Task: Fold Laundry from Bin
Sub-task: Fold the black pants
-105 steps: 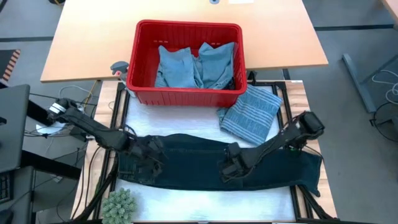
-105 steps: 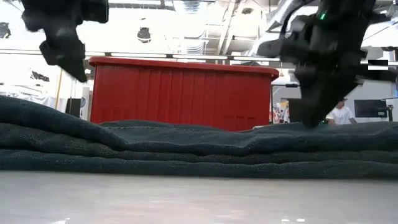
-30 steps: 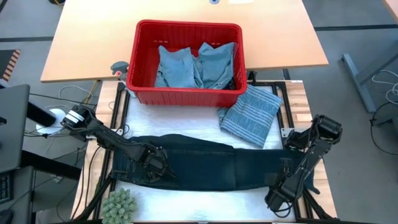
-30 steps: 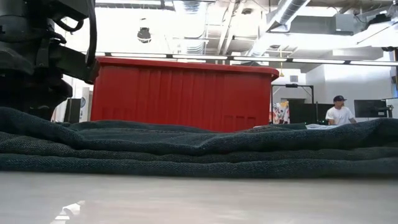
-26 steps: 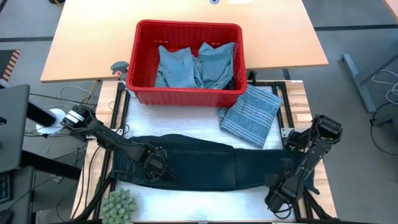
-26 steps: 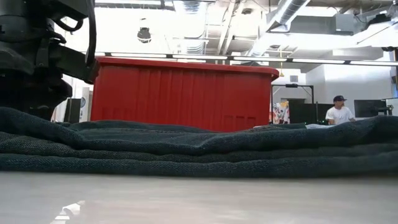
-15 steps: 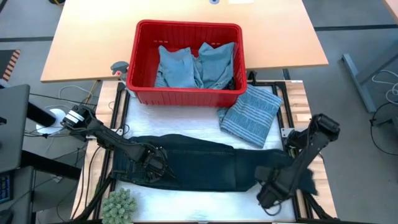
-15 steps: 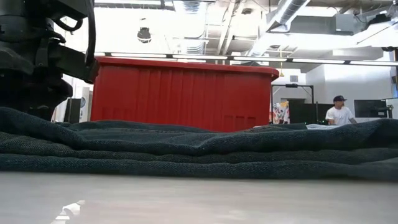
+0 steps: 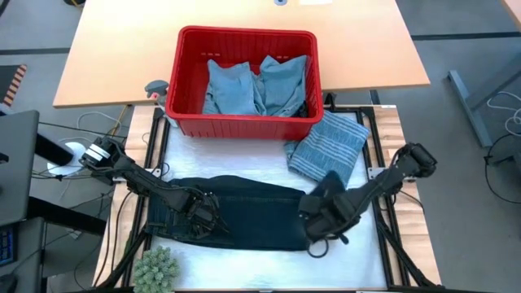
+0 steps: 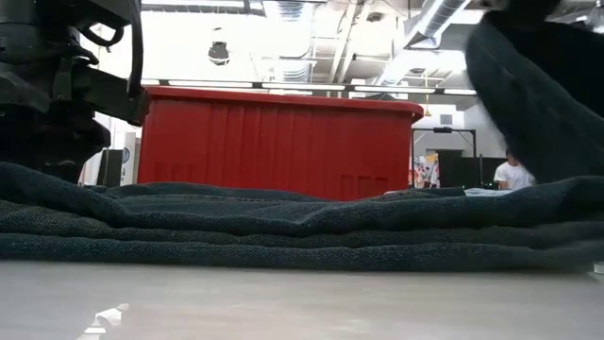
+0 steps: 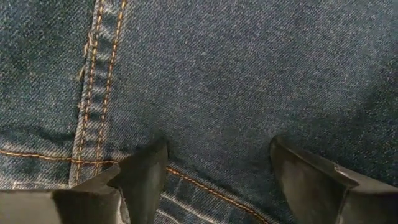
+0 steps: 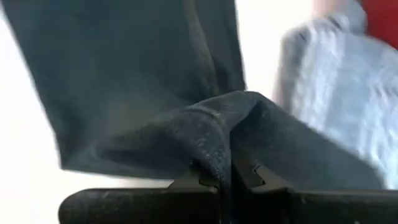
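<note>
Dark jeans (image 9: 252, 216), part of the laundry, lie folded lengthwise across the white mat in front of the red bin (image 9: 174, 77). My left gripper (image 9: 203, 216) stands open on their left part, pointing down. My right gripper (image 9: 321, 224) is shut on the jeans' right end, which is raised over the middle and shows as a dark hanging mass in the low view (image 10: 538, 94). A folded striped grey-blue garment (image 9: 330, 150) lies flat at the bin's near right corner. Light blue garments (image 9: 256, 85) lie in the bin. My left gripper comes from above, and its two spread fingertips (image 11: 149, 171) stand on the jeans' flat denim beside an orange-stitched seam (image 11: 93, 124). Nothing is pinched between them. My right gripper pinches a bunched fold of denim (image 12: 217, 146) at the jeans' right end between its shut fingers, slanting down. That end is lifted clear and hangs slack below the fingers, while the remaining length lies on the table.
A small green plant (image 9: 156, 267) sits at the near left corner. Bare white mat (image 9: 269, 264) shows between the jeans and the near edge. The bin stands close behind the jeans. Cables and frame rails run along both table sides.
My right gripper has taken hold of the jeans' right end near the near right corner, risen, and swung toward the table's left. The end has been lifted and carried over the jeans' middle. The left part of the jeans has stayed flat under my still left gripper.
</note>
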Robot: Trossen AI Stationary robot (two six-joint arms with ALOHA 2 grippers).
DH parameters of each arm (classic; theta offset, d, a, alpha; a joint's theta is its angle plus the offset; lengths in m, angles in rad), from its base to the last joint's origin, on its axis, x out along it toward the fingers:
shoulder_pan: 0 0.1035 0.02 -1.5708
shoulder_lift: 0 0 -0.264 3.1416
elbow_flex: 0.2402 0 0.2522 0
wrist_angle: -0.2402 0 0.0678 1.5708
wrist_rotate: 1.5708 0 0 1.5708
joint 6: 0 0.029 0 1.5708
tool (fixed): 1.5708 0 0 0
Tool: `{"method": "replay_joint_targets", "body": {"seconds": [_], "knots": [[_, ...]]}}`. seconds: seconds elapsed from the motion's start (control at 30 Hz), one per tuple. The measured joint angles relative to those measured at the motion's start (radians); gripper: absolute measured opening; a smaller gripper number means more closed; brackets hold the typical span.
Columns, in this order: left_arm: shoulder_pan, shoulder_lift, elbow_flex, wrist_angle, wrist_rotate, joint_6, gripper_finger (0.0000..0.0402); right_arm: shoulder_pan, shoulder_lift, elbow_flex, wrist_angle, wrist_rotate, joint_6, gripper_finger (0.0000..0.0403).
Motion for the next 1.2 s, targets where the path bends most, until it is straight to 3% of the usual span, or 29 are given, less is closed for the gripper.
{"method": "replay_joint_targets", "body": {"seconds": [0.37, 0.6, 0.73, 0.93, 1.2], "knots": [[0.0, 0.0, 0.0, 0.009, -0.002, 0.009, 0.0274, -0.044, 0.0, 0.004, 0.279, 0.002, -0.214, 0.0025], [0.0, 0.0, 0.0, 0.034, -0.003, 0.009, 0.0274, -0.049, 0.002, -0.017, 0.373, -0.013, -0.265, 0.0025], [0.0, 0.0, 0.0, 0.036, -0.003, 0.011, 0.0274, -0.05, 0.04, -0.02, 0.408, -0.07, -0.3, 0.0028], [0.001, 0.0, 0.001, 0.04, -0.003, 0.01, 0.0274, -0.049, 0.158, -0.02, 0.447, -0.264, -0.367, 0.0061], [0.001, 0.0, 0.0, 0.054, -0.003, 0.01, 0.0274, -0.068, 0.215, 0.027, 0.427, -0.29, -0.357, 0.0085]]}}
